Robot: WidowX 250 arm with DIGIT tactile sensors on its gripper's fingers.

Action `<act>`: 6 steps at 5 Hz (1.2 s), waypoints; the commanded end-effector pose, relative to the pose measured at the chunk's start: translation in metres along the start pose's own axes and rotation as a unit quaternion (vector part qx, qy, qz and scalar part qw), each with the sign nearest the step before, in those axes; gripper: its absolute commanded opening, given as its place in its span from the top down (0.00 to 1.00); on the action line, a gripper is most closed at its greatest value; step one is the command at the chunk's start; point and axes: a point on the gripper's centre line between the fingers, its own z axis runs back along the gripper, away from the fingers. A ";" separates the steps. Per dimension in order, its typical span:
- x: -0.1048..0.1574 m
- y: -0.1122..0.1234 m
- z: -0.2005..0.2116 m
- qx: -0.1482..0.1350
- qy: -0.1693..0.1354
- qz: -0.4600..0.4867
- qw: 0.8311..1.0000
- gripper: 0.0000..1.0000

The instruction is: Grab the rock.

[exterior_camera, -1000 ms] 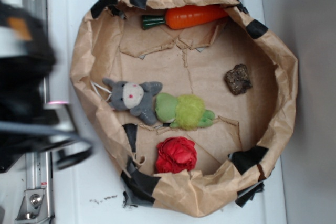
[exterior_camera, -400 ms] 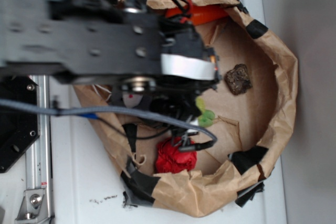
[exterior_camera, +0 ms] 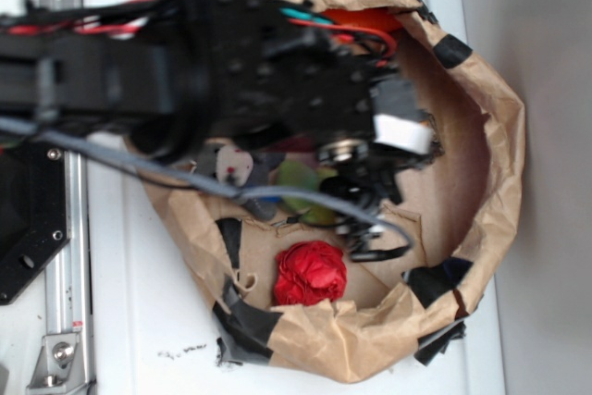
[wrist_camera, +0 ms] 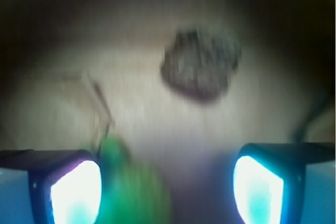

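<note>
In the exterior view the arm reaches over the paper bag (exterior_camera: 504,136) on the white worktop (exterior_camera: 139,339), hiding the rock; the red ball (exterior_camera: 311,273) lies near the bag's lower rim.

In the wrist view the rock (wrist_camera: 201,64) sits ahead on the brown paper, a little right of centre. The pincer (wrist_camera: 167,184) stands wide open and empty, something green (wrist_camera: 128,182) beside its left finger. Descending from here, I judge, could snag that green thing, or close short of the rock.
</note>
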 end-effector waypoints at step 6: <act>0.033 0.001 0.079 0.118 0.021 0.019 0.993 1.00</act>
